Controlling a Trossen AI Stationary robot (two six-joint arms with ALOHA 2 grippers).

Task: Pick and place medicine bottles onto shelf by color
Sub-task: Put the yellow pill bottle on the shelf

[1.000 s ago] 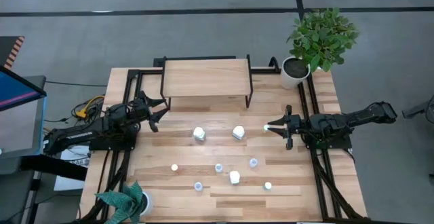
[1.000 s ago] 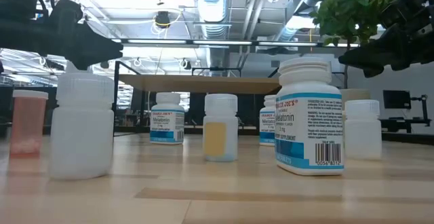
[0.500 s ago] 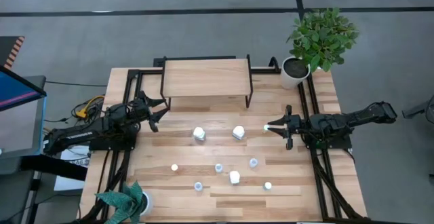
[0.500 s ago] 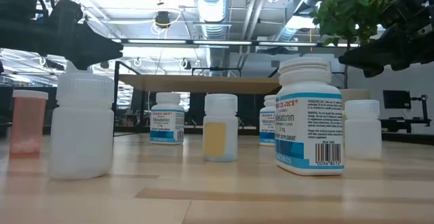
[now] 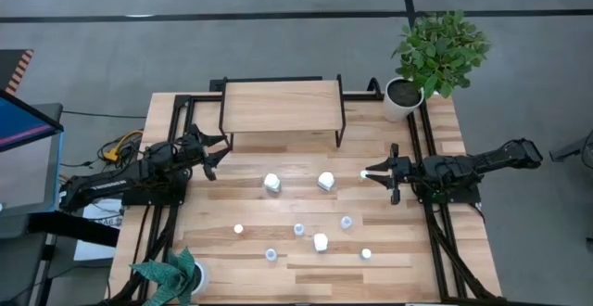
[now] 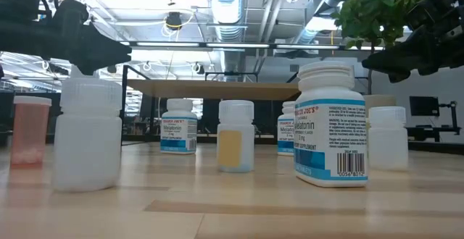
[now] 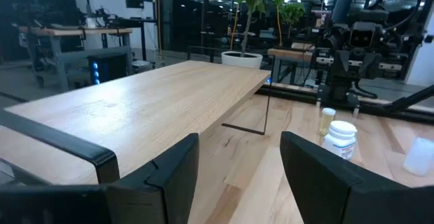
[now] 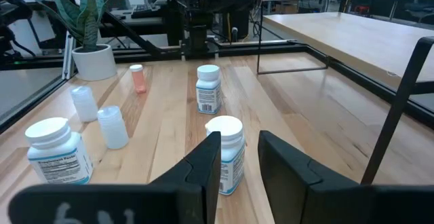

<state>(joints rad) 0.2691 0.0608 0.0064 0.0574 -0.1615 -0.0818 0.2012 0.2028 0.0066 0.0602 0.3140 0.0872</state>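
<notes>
The shelf [image 5: 283,107], a light wood top on thin black legs, stands at the table's far middle; nothing is on it. Several small medicine bottles stand upright on the table's middle and near part, among them white ones [image 5: 271,184] [image 5: 326,182] and an orange one [image 5: 364,173]. My left gripper [image 5: 218,156] is open and empty near the shelf's left front leg; it also shows in the left wrist view [image 7: 239,176]. My right gripper [image 5: 375,171] hovers above the table with a narrow gap, beside a small bottle, pointing at the blue-labelled bottle [image 8: 224,153].
A potted plant [image 5: 405,97] stands at the far right corner and another [image 5: 171,274] at the near left corner. Black rails [image 5: 426,148] run along both sides of the table. More bottles [image 5: 320,242] [image 5: 238,229] stand toward the near edge.
</notes>
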